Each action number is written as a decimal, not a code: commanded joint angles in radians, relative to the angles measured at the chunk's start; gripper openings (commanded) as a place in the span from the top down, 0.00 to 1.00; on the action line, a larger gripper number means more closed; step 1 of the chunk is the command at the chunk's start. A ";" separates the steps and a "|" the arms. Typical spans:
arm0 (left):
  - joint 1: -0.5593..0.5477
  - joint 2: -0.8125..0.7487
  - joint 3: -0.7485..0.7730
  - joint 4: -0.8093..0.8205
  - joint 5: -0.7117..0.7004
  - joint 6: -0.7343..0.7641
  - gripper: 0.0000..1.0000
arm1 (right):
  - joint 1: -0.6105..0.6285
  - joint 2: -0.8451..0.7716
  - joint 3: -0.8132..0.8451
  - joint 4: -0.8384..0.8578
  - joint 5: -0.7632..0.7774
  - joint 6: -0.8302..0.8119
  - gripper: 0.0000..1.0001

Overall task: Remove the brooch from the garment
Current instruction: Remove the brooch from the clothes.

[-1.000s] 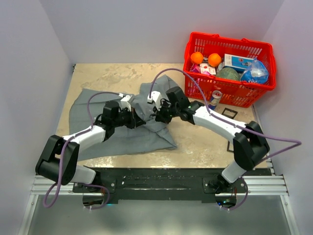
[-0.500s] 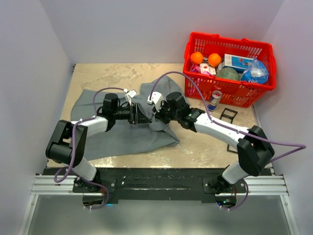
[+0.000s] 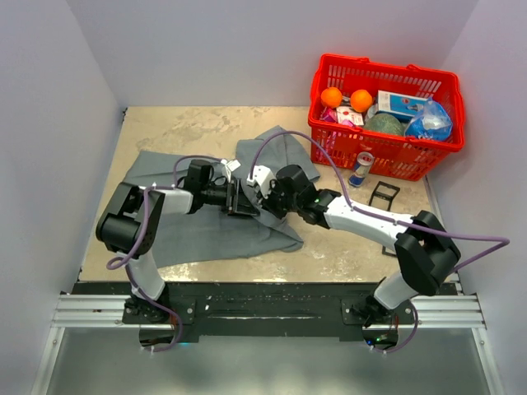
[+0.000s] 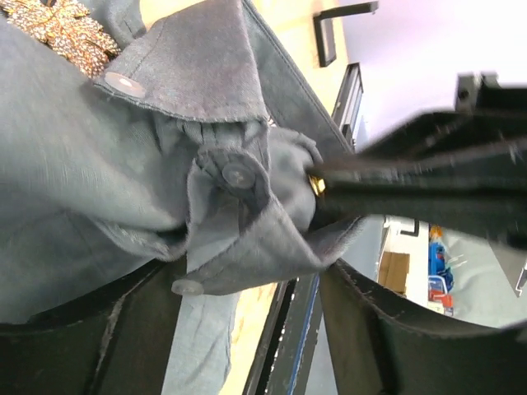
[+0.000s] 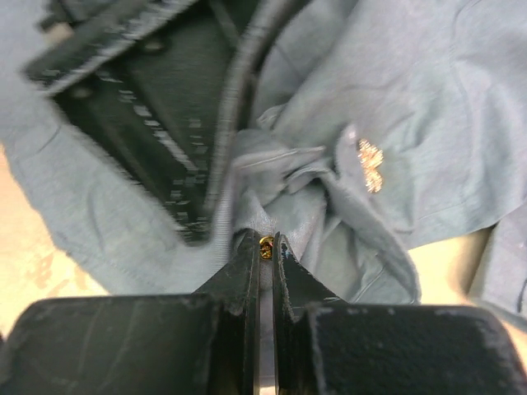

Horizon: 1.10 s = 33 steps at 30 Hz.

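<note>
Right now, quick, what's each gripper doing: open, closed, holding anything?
Left gripper: open, holding nothing.
Right gripper: shut on a small gold piece at a fold of the garment.

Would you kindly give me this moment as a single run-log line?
left gripper: open around garment fold | right gripper: shut on garment fold | brooch: on garment, ungripped

My arms (image 3: 362, 220): white links, black joints, purple cables (image 3: 494, 239) trailing; left gripper (image 4: 247, 267) and right gripper (image 5: 261, 239) both black.
</note>
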 commanded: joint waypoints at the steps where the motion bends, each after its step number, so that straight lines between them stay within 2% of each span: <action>1: -0.020 0.028 0.062 0.012 0.001 -0.041 0.33 | 0.040 -0.060 0.004 -0.039 0.035 0.025 1.00; 2: -0.020 0.041 0.059 0.084 0.014 -0.069 0.35 | 0.048 -0.057 0.007 -0.045 0.046 0.014 1.00; 4: -0.020 0.053 0.060 0.110 0.021 -0.096 0.40 | 0.054 -0.051 0.008 -0.047 0.058 0.010 1.00; 7: -0.021 0.068 0.073 0.106 0.009 -0.073 0.68 | 0.060 -0.054 0.010 -0.054 0.066 -0.010 1.00; 8: -0.024 0.068 0.080 0.062 -0.005 -0.047 0.98 | 0.060 -0.057 0.011 -0.060 0.077 -0.010 1.00; 9: -0.027 0.067 0.091 0.008 -0.029 -0.007 1.00 | 0.060 -0.060 0.022 -0.076 0.082 -0.006 1.00; 13: -0.038 0.021 0.119 -0.197 -0.191 0.255 1.00 | 0.053 -0.103 0.053 -0.146 0.008 -0.001 1.00; 19: -0.049 -0.085 0.099 -0.342 -0.310 0.442 1.00 | 0.011 -0.121 0.128 -0.283 -0.187 0.026 1.00; 24: -0.066 -0.137 0.076 -0.356 -0.345 0.480 1.00 | -0.129 -0.049 0.191 -0.352 -0.377 0.075 1.00; 28: -0.086 -0.163 0.065 -0.348 -0.362 0.489 1.00 | -0.170 -0.018 0.201 -0.343 -0.512 0.129 1.00; 33: -0.090 -0.179 0.050 -0.368 -0.391 0.515 1.00 | -0.236 0.021 0.256 -0.408 -0.664 0.168 1.00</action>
